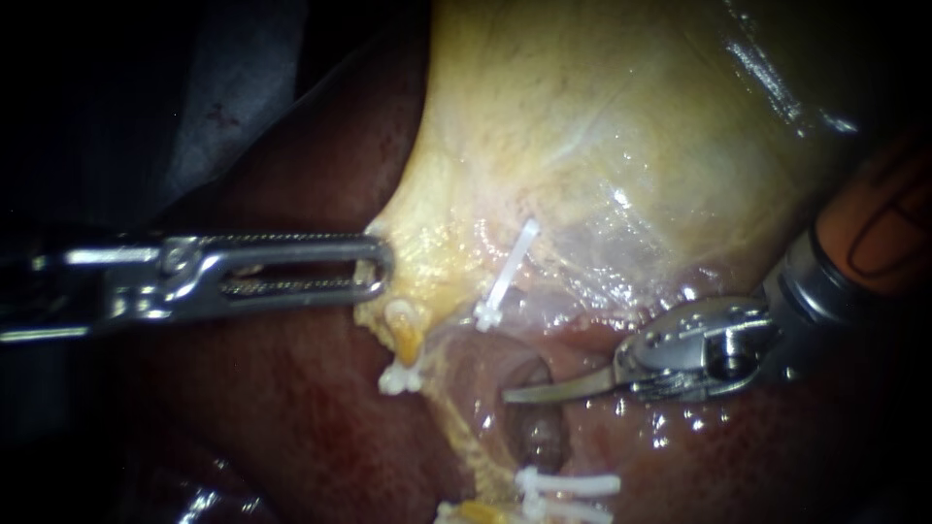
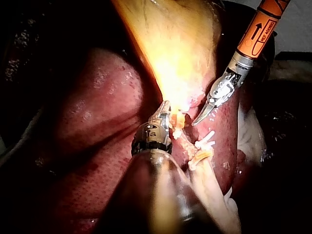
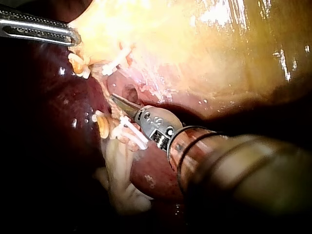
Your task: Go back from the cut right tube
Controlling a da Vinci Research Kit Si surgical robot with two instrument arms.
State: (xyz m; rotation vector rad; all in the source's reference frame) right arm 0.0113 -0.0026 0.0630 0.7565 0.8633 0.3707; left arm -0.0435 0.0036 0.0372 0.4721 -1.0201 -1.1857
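**Right instrument's blades shut beside the cut right tube**

On the left, my left instrument (image 1: 381, 264) lies level across the dark red liver (image 1: 291, 417). Its long windowed jaws are closed on the left edge of the pale yellow gallbladder (image 1: 602, 126), which tents to a point there. Just right of the jaws and nearer sits a short yellow stump (image 1: 406, 335) with a white clip (image 1: 399, 378) at its near end. Further right, a slanted white clip (image 1: 507, 277) lies under the gallbladder. At the near edge, two more white clips (image 1: 568, 483) lie crosswise. Between these the cut right tube (image 1: 532, 456) runs from far to near, parted, with a dark hollow in the gap. My right instrument (image 1: 515, 393) enters from the right. Its curved jaws lie together and hold nothing, and the tip points left over that gap, between the far and near clips.
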